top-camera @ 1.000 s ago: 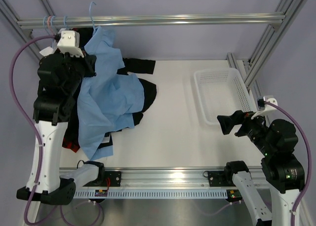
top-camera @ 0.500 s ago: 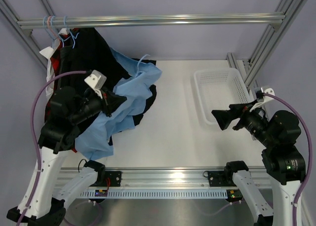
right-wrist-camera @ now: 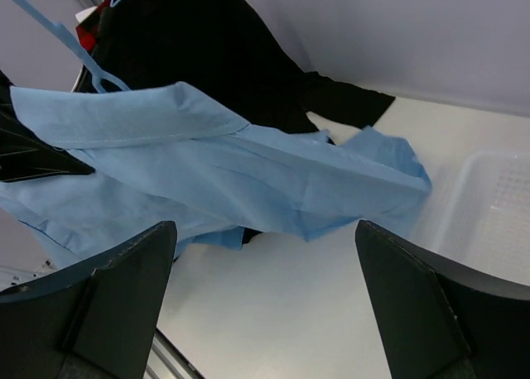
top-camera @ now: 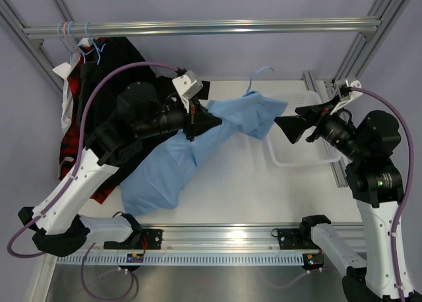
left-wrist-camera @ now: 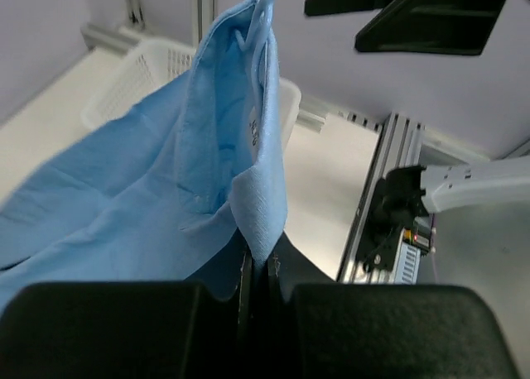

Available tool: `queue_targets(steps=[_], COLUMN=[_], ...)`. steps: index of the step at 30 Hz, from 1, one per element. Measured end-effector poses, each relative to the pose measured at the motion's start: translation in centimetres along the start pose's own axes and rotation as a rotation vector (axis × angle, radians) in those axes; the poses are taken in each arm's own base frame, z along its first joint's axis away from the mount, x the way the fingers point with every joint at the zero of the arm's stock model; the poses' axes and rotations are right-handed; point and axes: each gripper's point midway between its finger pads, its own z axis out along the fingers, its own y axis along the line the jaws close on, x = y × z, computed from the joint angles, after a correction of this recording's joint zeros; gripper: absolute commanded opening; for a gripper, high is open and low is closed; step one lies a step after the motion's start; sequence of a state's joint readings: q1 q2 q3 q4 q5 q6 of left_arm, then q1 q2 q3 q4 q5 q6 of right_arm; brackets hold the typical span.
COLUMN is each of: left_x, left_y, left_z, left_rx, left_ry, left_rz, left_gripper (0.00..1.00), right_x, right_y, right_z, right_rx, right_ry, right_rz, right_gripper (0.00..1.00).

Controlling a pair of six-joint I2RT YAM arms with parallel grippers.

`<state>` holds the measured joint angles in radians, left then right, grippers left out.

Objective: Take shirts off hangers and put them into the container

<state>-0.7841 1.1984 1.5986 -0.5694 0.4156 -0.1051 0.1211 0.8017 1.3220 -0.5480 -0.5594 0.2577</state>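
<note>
- At the far-left corner of the worktop, a black shirt, a plaid one and a white one hang bunched from hangers hooked on the rail. None of these is dealt with yet.
- Left of the middle, the blue shirt lies stretched across the worktop. Its tail is toward the near edge and its collar end is lifted toward the right.
- The left gripper is clamped on a fold of the blue shirt, roughly midway along the cloth, and holds that part up off the worktop.
- Right of the middle, a pale blue hanger sits in the collar end with its hook poking up clear of the cloth. The shirt is off the rail but not off its hanger.
- The right gripper hangs just beside that collar end, its jaws spread wide with nothing between them.
- By the right edge stands the container, partly hidden in the top view by the right gripper. No shirt shows in it.
- The step in hand looks to be parting the blue shirt from its hanger.
- Next, the right gripper probably needs to close on the thin wire near the hook, squarely so it does not slip. The left gripper would then pull the cloth free and carry it right, into the container.
</note>
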Motion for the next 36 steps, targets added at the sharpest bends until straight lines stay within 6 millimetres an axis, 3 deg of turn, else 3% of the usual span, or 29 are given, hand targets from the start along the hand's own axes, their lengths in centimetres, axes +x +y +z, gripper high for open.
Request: queue_targets(steps=[4,6,8,13,18,21,29,36], left_x=[-3.3,-3.6,-2.5,4.7,12.7,14.8,14.6,14.0], left_y=[0.3,1.1,1.9,4.3,6.6,7.1,7.6,7.6], left_z=[-0.9,-1.7,-2.1,-1.1,0.6,1.0,0.7,0.8], left_rx=[-0.054,-0.113,-0.158,-0.230,-0.273,-0.285,-0.313,-0.315], left_ry=[-0.091,-0.113,-0.106,0.013,0.171,0.205,0.156,0.131], left_rz=[0.059,0.076,0.081,0.055,0.009,0.000,0.016,0.015], left_gripper=[0.00,0.00,0.00,0.00,0.00,0.00,0.00,0.00], right_x=[-2.3,-2.8,-3.0,-2.4,0.2,2.3,8.0,8.6], right_y=[0.7,1.1,1.4,2.1,2.6,2.8,3.9,4.8], right_z=[0.3,0.3,0.2,0.9,3.5,5.8,11.3,13.8], right_rx=[-0.025,-0.038,-0.051,-0.104,-0.159,-0.178,-0.178,-0.157], right_ry=[-0.050,-0.065,-0.075,-0.068,0.008,0.066,0.207,0.183], right_rz=[-0.035,-0.046,-0.054,-0.061,-0.042,-0.029,-0.014,-0.024], right_gripper=[0.99,1.00,0.99,0.99,1.00,0.99,0.92,0.77])
